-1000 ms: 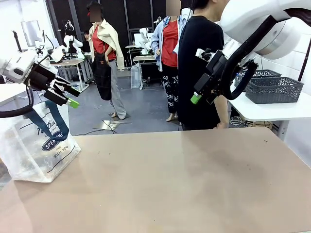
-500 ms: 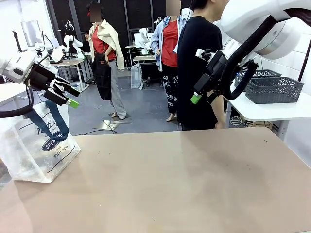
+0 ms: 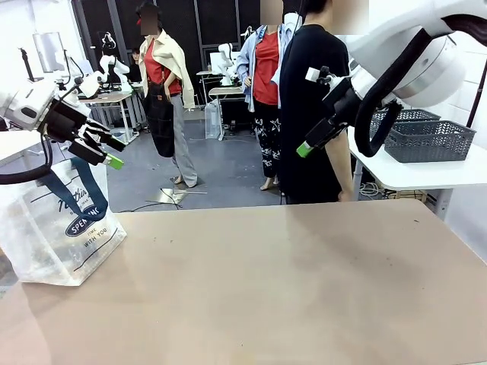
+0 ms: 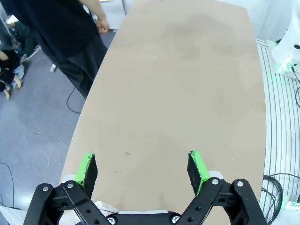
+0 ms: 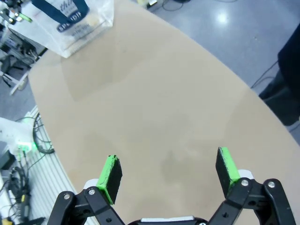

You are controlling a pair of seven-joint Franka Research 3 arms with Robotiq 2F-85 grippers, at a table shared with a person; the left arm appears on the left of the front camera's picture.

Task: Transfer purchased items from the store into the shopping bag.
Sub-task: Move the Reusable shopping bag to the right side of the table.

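Both arms hang raised, nothing held; the left gripper [image 4: 140, 171] and right gripper [image 5: 169, 174] are spread wide and empty. The shopping bag [image 3: 57, 228] stands just below the left gripper, well apart from the right (no goods on the table [image 3: 289, 289]). Judged between steps; next needs an item presented.

The left gripper [image 4: 143, 168] rises from the bottom edge, its green pads [image 4: 86, 169] spread wide with nothing between them. Beyond lies a bare tan table [image 4: 187, 84]. A person [image 4: 56, 33] in dark clothes stands at the upper left.
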